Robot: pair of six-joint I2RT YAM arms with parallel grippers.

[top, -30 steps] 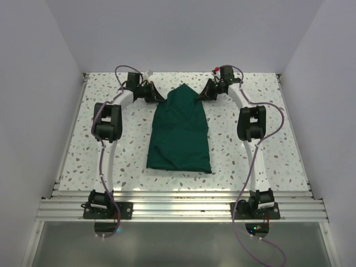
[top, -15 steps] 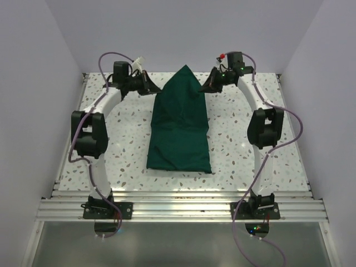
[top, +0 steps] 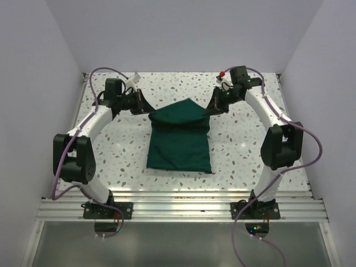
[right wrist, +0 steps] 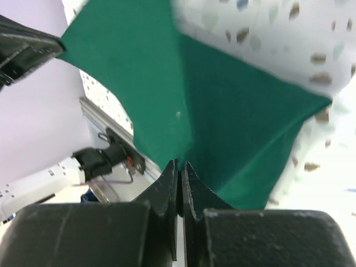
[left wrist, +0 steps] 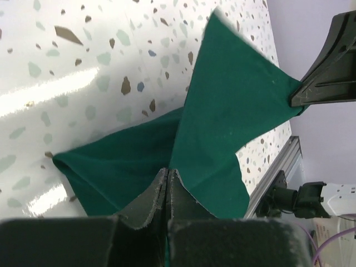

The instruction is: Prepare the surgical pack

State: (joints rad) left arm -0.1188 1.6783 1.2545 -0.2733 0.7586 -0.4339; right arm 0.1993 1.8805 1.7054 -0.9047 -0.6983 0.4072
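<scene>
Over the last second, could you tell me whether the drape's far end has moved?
Yes: the far end of the drape pulled back from the far edge of the table toward its near edge.

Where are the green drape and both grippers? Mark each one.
green drape (top: 179, 146), top external view, middle of the flat folded part.
left gripper (top: 147, 112), top external view, tip of jaws shut on a raised drape corner.
right gripper (top: 207, 112), top external view, tip of jaws shut on the other raised corner.
</scene>
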